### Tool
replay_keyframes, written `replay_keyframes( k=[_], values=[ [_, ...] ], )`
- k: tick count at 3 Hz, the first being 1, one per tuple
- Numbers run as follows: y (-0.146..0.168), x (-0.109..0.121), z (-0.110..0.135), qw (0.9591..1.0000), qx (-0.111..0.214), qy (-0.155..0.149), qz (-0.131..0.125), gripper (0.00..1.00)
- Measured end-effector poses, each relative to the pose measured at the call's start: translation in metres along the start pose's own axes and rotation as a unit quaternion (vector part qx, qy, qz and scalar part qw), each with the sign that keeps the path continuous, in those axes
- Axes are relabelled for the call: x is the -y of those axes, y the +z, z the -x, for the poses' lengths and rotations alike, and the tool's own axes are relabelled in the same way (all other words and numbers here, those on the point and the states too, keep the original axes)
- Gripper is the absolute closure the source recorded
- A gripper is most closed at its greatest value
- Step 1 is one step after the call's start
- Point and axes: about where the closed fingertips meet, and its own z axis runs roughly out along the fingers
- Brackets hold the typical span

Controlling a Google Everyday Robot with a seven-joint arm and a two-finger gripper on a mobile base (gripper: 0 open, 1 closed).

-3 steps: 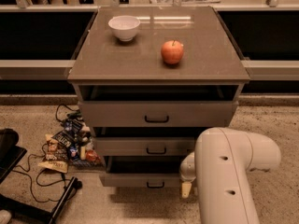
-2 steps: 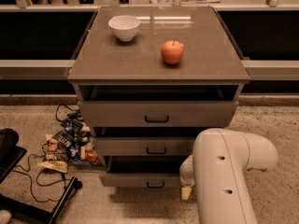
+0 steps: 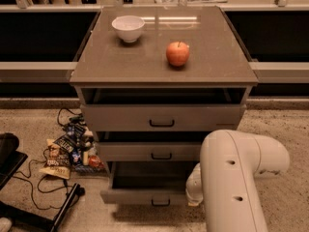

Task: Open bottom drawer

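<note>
The grey cabinet has three drawers. The bottom drawer is the lowest one, with a shallow grey front and a small black bar handle. It stands pulled out, and its dark inside shows behind the front. The middle drawer and the top drawer are each out a little. My white arm fills the lower right. My gripper is low at the right end of the bottom drawer's front, mostly hidden behind the arm.
A white bowl and a red apple sit on the cabinet top. Snack packets and black cables lie on the floor to the left. A dark stand is at the far left.
The bottom drawer's front has come further out toward the camera. The arm has shifted slightly with it.
</note>
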Motion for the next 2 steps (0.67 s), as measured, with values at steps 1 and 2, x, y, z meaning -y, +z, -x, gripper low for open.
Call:
replay_keyframes(
  k=[1,2],
  values=[
    [-0.0127,-0.0076,-0.0053,0.9998,-0.013,0.007,-0.009,0.93],
    [-0.0114,-0.0077,-0.0053,0.9998,-0.013,0.007,-0.009,0.79]
  ],
)
